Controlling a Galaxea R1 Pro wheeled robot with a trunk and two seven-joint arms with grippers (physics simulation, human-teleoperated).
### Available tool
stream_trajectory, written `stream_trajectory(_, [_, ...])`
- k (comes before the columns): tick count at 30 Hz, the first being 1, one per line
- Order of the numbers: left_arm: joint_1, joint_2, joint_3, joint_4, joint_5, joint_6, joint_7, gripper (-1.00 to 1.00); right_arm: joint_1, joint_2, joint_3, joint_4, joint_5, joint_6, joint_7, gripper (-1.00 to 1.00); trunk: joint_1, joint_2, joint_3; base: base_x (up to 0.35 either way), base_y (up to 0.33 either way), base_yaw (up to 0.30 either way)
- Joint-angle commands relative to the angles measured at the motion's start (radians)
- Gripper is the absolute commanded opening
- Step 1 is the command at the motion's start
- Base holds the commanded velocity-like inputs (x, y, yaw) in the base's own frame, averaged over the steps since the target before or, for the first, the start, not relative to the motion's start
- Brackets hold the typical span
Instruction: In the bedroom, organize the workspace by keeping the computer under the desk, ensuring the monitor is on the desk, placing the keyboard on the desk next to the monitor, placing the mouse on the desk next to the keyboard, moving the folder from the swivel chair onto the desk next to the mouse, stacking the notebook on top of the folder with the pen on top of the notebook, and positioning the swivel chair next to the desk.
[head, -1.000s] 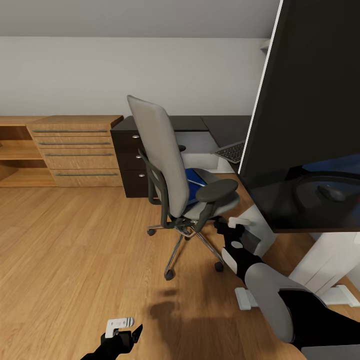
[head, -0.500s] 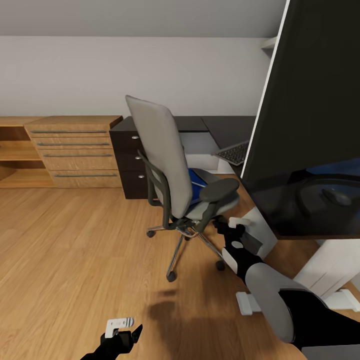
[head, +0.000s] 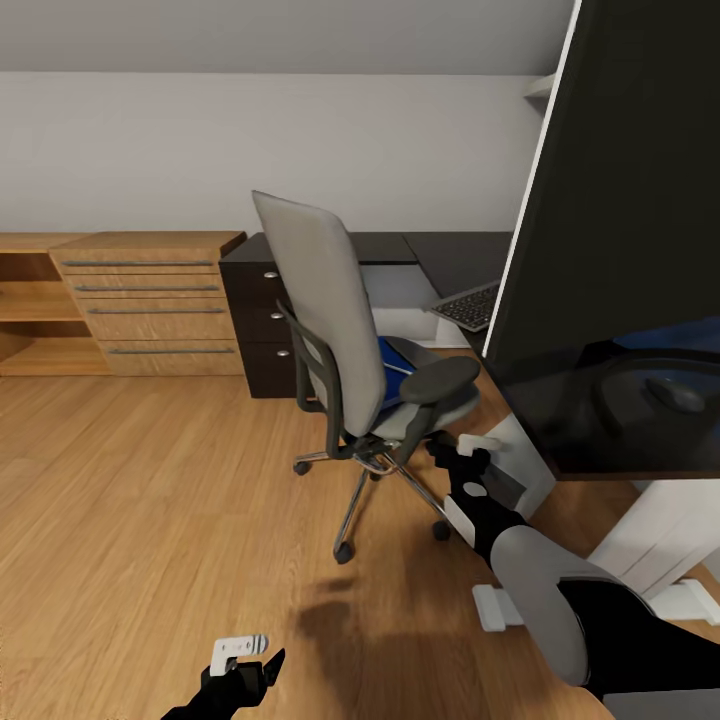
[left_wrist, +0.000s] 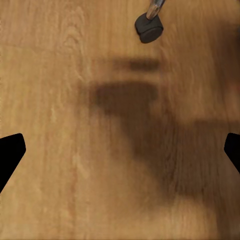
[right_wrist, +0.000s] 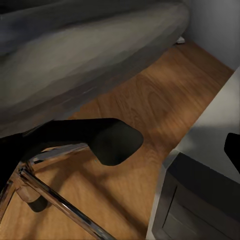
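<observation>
A: Since a second ago your whole head view has slid a little, so your base or head turned; between the last half-second and now almost nothing shifts. You seem to have settled beside the grey upholstered swivel chair (head: 345, 330).

B: So what does that give me for the task?

A: Going left to right: your left gripper (head: 240, 665) hangs low over the light wood floor (head: 150, 500), and its wrist view shows two dark fingertips at opposite edges, jaws spread wide, nothing between them, plus one black castor (left_wrist: 149, 27). The flat bright blue folder (head: 392, 368) lies on the chair seat, not yet moved. Your right gripper (head: 462, 455) sits just beside the black armrest (head: 438, 378); whether it's parted or clenched I cannot tell.

B: And further right?

A: The slim dark-keyed keyboard (head: 470, 305), then the wide black monitor (head: 620, 220) on the glossy black desk (head: 600, 440). The right wrist view adds the silver-grey computer tower (right_wrist: 200, 200) on the floor beside the chair's chrome legs, which I judge sits under the desk.
</observation>
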Motion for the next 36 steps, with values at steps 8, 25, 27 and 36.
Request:
stream_trajectory(8, [0.0, 0.0, 0.004, -0.001, 0.007, 0.01, -0.007, 1.0, -0.001, 0.001, -0.006, 0.001, 0.003, -0.004, 0.0, 1.0, 0.0, 0.0, -0.001, 0.0, 0.0, 0.148])
stream_trajectory(25, [-0.001, -0.001, 0.004, -0.001, 0.008, 0.01, -0.007, 1.0, -0.001, 0.0, -0.006, 0.002, 0.002, -0.004, 0.001, 1.0, 0.0, 0.0, -0.001, 0.0, 0.0, 0.229])
stream_trajectory(27, [0.0, -0.001, 0.004, -0.001, 0.008, 0.01, -0.007, 1.0, -0.001, 0.0, -0.006, 0.002, 0.002, -0.004, 0.001, 1.0, 0.0, 0.0, -0.001, 0.0, 0.0, 0.24])
stream_trajectory(36, [0.0, 0.0, 0.004, -0.001, 0.007, 0.01, -0.007, 1.0, -0.001, 0.0, -0.006, 0.002, 0.002, -0.004, 0.001, 1.0, 0.0, 0.0, -0.001, 0.0, 0.0, 0.247])
